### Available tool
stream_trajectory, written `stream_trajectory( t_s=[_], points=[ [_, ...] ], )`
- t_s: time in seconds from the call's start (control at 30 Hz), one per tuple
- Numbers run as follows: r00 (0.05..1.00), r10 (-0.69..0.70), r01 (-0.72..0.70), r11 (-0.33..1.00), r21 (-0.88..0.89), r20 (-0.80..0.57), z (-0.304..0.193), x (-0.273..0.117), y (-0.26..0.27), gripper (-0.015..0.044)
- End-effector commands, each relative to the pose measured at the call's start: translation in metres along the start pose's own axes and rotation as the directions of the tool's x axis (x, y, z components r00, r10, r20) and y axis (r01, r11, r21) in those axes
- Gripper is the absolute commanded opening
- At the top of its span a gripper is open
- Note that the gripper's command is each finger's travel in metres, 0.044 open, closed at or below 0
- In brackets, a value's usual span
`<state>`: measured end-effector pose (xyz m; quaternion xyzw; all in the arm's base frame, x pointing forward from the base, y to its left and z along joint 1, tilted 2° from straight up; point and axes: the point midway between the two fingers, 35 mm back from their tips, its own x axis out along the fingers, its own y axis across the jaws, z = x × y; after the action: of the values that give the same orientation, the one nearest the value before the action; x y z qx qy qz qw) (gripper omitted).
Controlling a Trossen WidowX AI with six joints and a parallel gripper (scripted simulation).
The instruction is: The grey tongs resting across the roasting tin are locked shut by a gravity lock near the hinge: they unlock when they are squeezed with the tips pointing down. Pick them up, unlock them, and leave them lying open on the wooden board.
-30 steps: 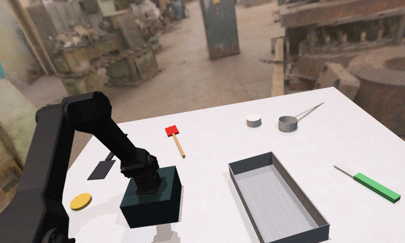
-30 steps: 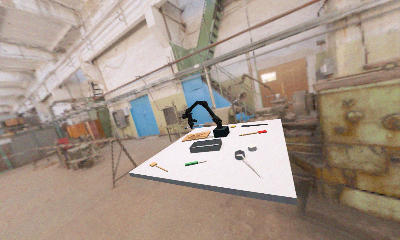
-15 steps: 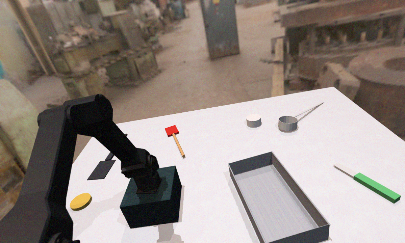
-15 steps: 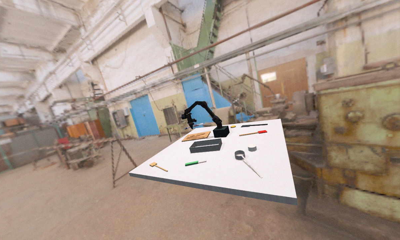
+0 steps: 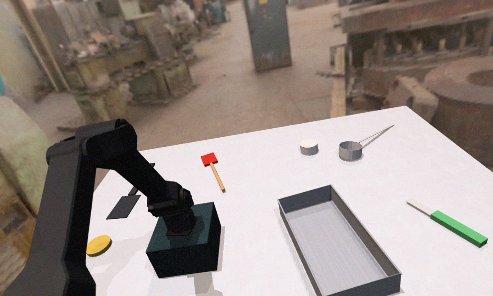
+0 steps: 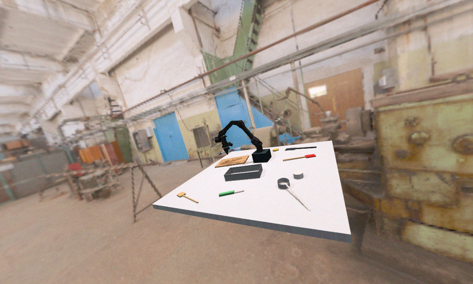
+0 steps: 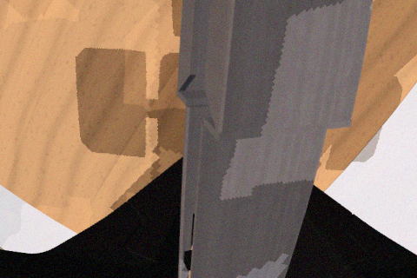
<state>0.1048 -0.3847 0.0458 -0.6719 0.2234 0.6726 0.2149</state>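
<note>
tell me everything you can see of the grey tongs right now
The grey tongs fill the wrist view: long flat matte grey arms that look like metal, lying close together, with a small notched catch on the left edge. The claw is shut on them, holding them in the air above the wooden board. They no longer touch the roasting tin. Their tips are not visible.

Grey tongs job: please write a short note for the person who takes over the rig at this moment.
Gripper: shut on the grey metal tongs, held in the air above the wooden board.
Grey rectangular roasting tin: nothing lies across or in it.
Done: tongs picked up and carried over the board.
Cannot tell: whether the tongs are unlocked; the arms look close together in the wrist view.
Left: unlock if needed, set them open on the board, open the gripper.
</note>
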Motion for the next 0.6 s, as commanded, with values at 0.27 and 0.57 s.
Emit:
stream_trajectory(
  t_s=[0.27,0.57],
  points=[
    [1.0,0.0,0.0,1.0,-0.006,0.005,0.001,0.022,0.0,-0.015],
    [1.0,-0.001,0.001,1.0,-0.006,0.005,0.001,0.036,0.0,-0.015]
  ],
)
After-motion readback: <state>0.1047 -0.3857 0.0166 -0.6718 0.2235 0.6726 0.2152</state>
